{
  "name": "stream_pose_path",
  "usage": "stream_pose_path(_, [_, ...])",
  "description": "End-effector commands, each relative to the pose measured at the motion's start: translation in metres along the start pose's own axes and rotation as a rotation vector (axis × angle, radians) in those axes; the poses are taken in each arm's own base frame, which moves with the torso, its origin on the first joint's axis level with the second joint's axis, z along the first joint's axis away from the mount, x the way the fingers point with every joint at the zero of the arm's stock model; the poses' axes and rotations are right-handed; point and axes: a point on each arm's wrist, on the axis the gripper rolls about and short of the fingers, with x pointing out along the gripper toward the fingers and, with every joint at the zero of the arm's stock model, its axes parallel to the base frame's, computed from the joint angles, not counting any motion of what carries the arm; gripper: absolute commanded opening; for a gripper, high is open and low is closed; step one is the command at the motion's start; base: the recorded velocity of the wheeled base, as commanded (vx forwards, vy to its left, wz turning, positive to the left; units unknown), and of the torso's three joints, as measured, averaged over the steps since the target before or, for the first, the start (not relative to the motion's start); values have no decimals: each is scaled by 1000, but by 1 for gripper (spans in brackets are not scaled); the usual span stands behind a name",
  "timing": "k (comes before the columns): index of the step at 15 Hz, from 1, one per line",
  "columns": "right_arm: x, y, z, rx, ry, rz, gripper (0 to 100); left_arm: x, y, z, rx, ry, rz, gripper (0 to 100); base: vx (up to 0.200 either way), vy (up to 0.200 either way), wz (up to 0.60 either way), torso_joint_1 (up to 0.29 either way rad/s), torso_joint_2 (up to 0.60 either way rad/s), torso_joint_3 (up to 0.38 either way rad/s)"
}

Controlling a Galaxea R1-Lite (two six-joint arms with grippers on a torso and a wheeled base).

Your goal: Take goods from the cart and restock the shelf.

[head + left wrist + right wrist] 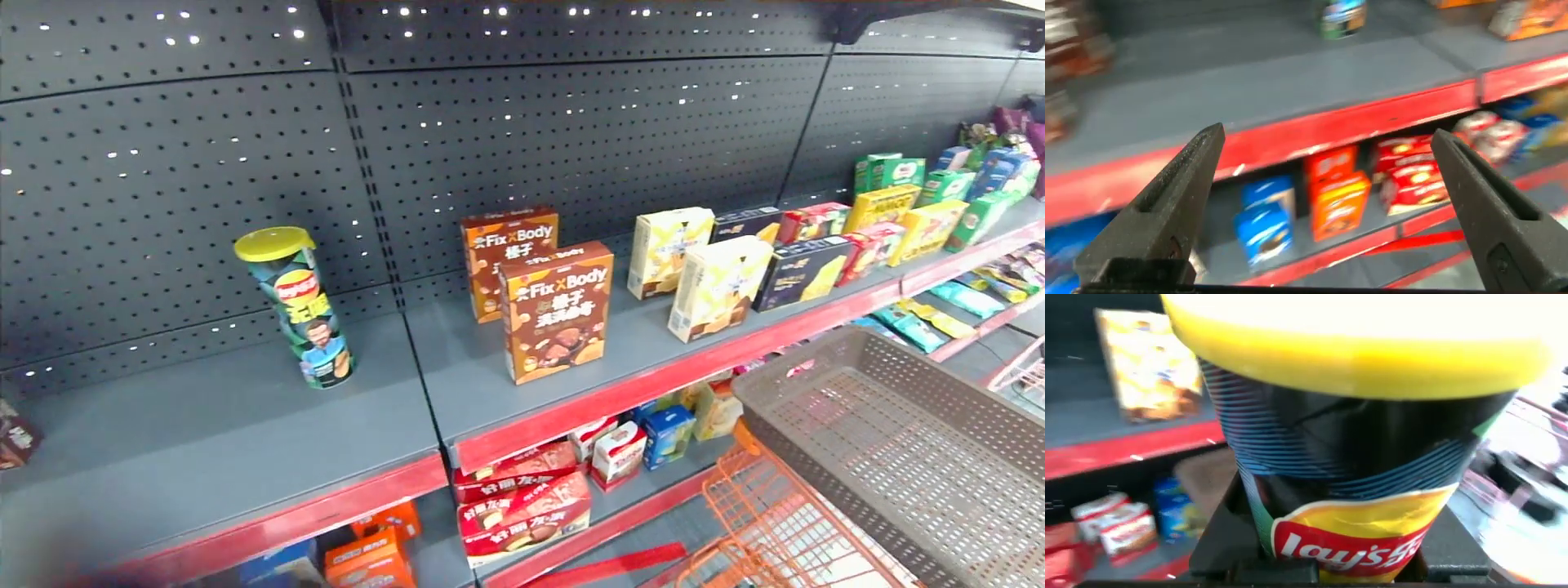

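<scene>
Yellow-lidded chip can (1355, 457) clenched in right tool (1335, 543): probably light, stiff, slick, crushable; mid-body hold suits. Left tool (1327, 139) spread, empty.

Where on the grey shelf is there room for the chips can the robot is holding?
Most room: the bare shelf left of and in front of the standing chips can. A narrower gap lies between that can and the brown boxes. The right end, from the pale yellow boxes onward, is crowded. The held can should fit beside its twin.
</scene>
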Motion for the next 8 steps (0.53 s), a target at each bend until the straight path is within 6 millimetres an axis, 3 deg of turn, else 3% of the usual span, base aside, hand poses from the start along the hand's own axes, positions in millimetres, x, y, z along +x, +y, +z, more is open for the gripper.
stream_pose_path(1, [1, 0, 0, -1, 3, 1, 0, 0, 0, 0, -1, 2, 0, 100, 0, 0, 600, 17, -7, -2])
stream_pose_path(8, [0, 0, 0, -17, -6, 11, 0, 0, 0, 0, 1, 0, 0, 100, 0, 0, 600, 4, 2, 5])
